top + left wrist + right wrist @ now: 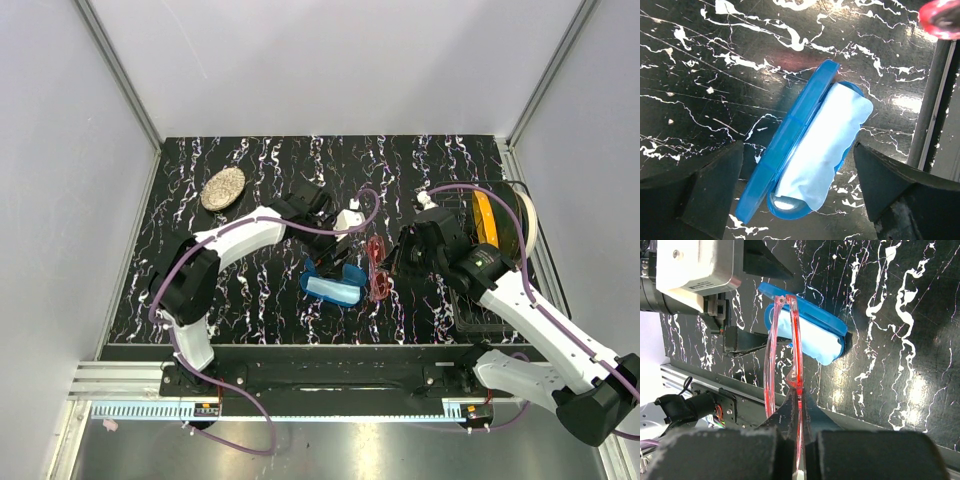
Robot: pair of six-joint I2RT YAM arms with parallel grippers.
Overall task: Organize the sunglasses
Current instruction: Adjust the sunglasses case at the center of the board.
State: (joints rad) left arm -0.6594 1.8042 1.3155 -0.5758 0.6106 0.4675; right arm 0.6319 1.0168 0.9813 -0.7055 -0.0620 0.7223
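reaches in with the left arm (245, 232) bent, left gripper (799, 150) spread wide and facing down. pinches the sunglasses (796, 340) tight in the right gripper (799, 407), right arm (520, 300) stretched toward the middle.

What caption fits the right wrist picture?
Right gripper holds pink sunglasses near the open blue case with a light blue cloth inside.

A black tabletop (280, 160) veined with white marbling fills the enclosure; plain pale grey walls (330, 60) close three sides; slanted aluminium posts (118, 70) mark the back corners; a ribbed aluminium rail (110, 382) edges the near side; soft glare sheens the tabletop.
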